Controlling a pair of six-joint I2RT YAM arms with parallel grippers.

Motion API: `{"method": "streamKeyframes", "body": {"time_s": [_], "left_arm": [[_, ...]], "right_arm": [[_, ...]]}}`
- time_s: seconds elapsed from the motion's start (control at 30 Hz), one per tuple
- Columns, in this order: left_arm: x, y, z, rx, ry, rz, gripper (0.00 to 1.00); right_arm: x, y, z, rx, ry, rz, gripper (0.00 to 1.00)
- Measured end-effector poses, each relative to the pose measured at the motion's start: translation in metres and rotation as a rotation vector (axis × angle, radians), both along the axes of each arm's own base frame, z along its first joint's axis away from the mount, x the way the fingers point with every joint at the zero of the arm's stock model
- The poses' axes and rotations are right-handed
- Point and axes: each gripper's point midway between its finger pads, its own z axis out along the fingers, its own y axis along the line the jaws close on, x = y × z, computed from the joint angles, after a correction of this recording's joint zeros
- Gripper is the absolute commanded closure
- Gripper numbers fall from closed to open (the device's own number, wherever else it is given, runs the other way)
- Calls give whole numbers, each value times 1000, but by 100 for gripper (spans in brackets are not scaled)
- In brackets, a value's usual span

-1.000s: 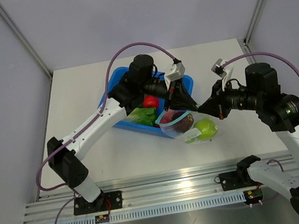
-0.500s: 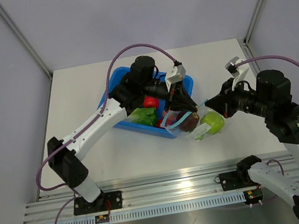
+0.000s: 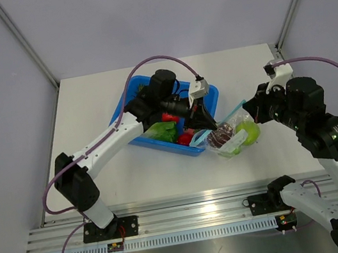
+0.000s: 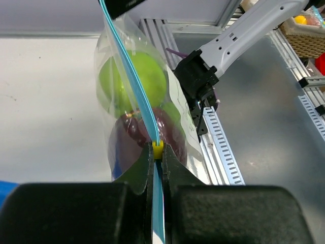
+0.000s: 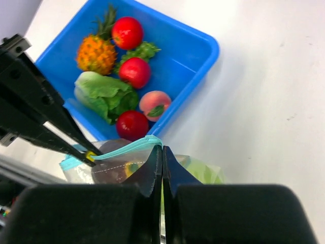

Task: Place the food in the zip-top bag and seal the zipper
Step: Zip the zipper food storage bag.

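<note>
White tabletop [image 3: 164, 173] below it all — left gripper [image 4: 158, 152] and right gripper [image 5: 162, 152] both pinch the zipper [image 4: 134, 86]; I'd hold that strip taut and slide straight along it.

zipper [image 4: 133, 76] top cut off at edge, bag [image 5: 193, 170] bottom hidden behind right pincer [image 5: 162, 150]

The zip-top bag [image 3: 226, 141], apple [image 3: 248, 133] inside, lies right of the tray [image 3: 211, 95].
</note>
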Motion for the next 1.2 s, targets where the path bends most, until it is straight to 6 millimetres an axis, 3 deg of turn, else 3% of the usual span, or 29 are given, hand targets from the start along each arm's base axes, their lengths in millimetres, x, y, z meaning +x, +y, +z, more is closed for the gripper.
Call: {"method": "streamKeyframes", "body": {"time_s": [0.27, 0.47, 0.6, 0.7, 0.73, 0.77, 0.83, 0.87, 0.9, 1.0, 1.2], "left_arm": [[9, 8, -22, 70, 22, 68, 100], [8, 29, -52, 187, 83, 129, 100], [7, 36, -55, 206, 85, 151, 100], [7, 37, -52, 202, 78, 155, 100], [7, 37, -52, 203, 78, 155, 100], [7, 38, -52, 204, 77, 156, 100], [6, 39, -53, 213, 74, 159, 100], [6, 41, -54, 218, 72, 160, 100], [5, 42, -53, 222, 69, 163, 100], [2, 48, -47, 222, 53, 168, 100], [-6, 57, -16, 163, -12, 176, 100]], "right_arm": [[14, -27, -9, -54, 3, -168, 100], [26, -54, -1, -91, -51, -331, 100], [28, -56, -4, -94, -49, -342, 100], [29, -39, -8, -80, -33, -252, 98], [28, -31, -9, -71, -28, -201, 94], [27, -23, -11, -64, -20, -156, 79], [23, -7, -16, -53, 0, -57, 63], [22, 1, -17, -47, 9, -11, 46], [21, 7, -20, -46, 20, 34, 38], [17, 21, -29, -53, 54, 132, 27], [4, 34, -34, -58, 82, 257, 17]]}}
